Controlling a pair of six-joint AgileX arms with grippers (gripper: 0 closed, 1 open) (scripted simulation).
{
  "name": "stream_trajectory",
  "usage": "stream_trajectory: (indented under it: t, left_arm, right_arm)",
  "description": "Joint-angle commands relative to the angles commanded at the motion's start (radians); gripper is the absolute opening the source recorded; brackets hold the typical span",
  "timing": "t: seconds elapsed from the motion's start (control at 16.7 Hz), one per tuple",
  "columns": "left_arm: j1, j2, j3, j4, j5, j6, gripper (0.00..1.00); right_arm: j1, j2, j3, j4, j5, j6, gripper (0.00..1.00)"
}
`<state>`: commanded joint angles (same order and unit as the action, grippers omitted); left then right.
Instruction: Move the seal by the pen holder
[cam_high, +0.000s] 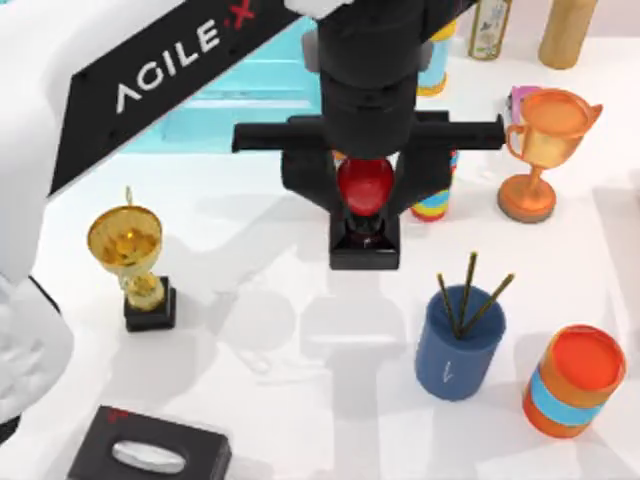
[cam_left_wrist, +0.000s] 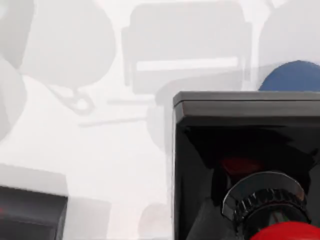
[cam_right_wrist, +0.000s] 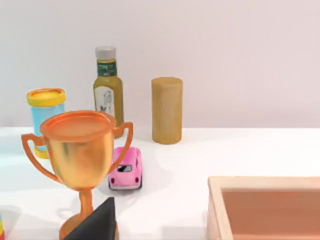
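The seal hangs above the middle of the table with my left gripper (cam_high: 366, 190) shut on its glossy red knob (cam_high: 365, 183). Its black square base (cam_high: 365, 245) points down and also looms close in the left wrist view (cam_left_wrist: 240, 150). The pen holder (cam_high: 460, 345) is a dark blue cup with three thin pencils. It stands to the front right of the seal, apart from it, and its blue rim (cam_left_wrist: 295, 75) peeks past the base in the left wrist view. My right gripper (cam_right_wrist: 100, 222) appears as a dark wedge low in the right wrist view.
A gold trophy (cam_high: 135, 250) stands at the left and a black tissue box (cam_high: 150, 455) at the front left. The orange can (cam_high: 575, 380) sits right of the pen holder. An orange trophy (cam_high: 545, 140), a striped stack (cam_high: 435, 205), a pink car (cam_right_wrist: 125, 167), a bottle (cam_right_wrist: 107, 90) and a wooden cylinder (cam_right_wrist: 167, 110) crowd the back right.
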<state>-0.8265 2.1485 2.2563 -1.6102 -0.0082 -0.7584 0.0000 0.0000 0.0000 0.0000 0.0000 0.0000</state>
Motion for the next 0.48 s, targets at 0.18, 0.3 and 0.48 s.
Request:
stream_trajectory:
  t: [0.18, 0.3, 0.48]
  left_arm:
    - [-0.016, 0.042, 0.007, -0.032, 0.011, -0.055, 0.0]
    - [-0.016, 0.042, 0.007, -0.032, 0.011, -0.055, 0.0]
    - [-0.011, 0.041, 0.002, -0.027, 0.009, -0.052, 0.0]
  right_arm:
    - [0.0, 0.0, 0.0, 0.0, 0.0, 0.0, 1.0]
    - [0.0, 0.0, 0.0, 0.0, 0.0, 0.0, 1.0]
    - [0.0, 0.0, 0.0, 0.0, 0.0, 0.0, 1.0]
